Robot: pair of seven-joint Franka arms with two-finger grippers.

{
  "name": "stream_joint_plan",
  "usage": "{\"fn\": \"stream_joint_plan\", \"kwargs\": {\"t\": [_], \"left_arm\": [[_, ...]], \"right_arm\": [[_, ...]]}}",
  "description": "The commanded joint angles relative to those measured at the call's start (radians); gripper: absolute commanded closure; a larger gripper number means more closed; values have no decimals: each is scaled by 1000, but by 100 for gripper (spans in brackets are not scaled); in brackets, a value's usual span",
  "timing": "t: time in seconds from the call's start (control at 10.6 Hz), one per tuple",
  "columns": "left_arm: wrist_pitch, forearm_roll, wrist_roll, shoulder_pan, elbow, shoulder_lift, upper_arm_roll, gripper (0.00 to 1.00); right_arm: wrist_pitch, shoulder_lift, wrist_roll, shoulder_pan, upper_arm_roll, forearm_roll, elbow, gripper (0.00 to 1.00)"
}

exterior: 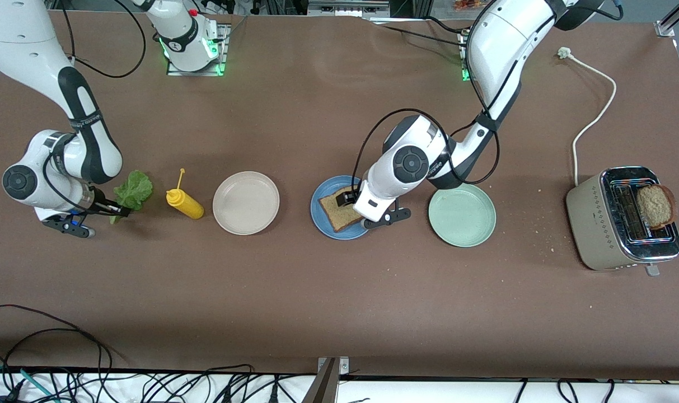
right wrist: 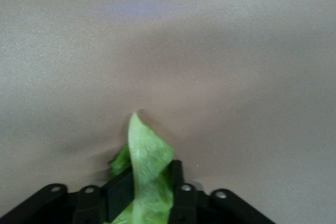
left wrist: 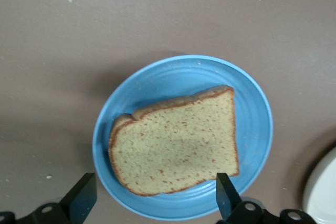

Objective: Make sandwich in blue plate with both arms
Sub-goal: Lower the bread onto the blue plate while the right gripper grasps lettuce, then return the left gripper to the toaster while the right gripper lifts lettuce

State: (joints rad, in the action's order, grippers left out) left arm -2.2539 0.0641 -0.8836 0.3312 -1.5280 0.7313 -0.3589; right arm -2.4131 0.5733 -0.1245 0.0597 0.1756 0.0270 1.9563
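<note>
One bread slice [exterior: 340, 210] lies flat in the blue plate [exterior: 320, 197], at the centre of the front view between the beige plate [exterior: 246, 202] and the pale green plate [exterior: 462, 215]. The left gripper [exterior: 350, 197] hangs just over that slice with its fingers [left wrist: 227, 195] spread wide and released; in the left wrist view the two tips stand on either side of the bread, gripping nothing. At the mid-left of the front view the right gripper [exterior: 117, 209] is low at the worktop [exterior: 339, 302], its fingers still closing around the stem end of the lettuce leaf [exterior: 132, 191]; the right wrist view shows the green leaf [right wrist: 147, 166] between them, not yet pinched, with the ruffled part lying toward the yellow mustard bottle [exterior: 185, 204]. At the right edge a second bread slice [exterior: 655, 205] stands in the toaster [exterior: 622, 219]. The base slice looks placed, so the step in hand appears to be picking up the lettuce. The next move probably calls for the left arm to clear away from the plate, then for the right arm to lift the leaf, carry it over the bottle and beige plate, and lay it on the bread; the limp leaf could slip or drag.
</note>
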Motion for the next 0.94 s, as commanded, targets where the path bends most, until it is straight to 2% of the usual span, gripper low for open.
{"fn": "stream_joint_plan", "kwargs": {"t": [0.0, 0.28, 0.47, 0.85], "left_arm": [[58, -73, -8, -15, 5, -16, 1, 0], [151, -76, 0, -82, 22, -100, 1, 0], [233, -75, 102, -162, 23, -180, 1, 0], [387, -122, 293, -335, 23, -370, 3, 0]], "right_arm": [[23, -3, -12, 0, -4, -9, -8, 95], [100, -3, -12, 0, -4, -7, -60, 100], [161, -3, -7, -1, -5, -6, -103, 100], [421, -4, -20, -30, -11, -9, -261, 100]]}}
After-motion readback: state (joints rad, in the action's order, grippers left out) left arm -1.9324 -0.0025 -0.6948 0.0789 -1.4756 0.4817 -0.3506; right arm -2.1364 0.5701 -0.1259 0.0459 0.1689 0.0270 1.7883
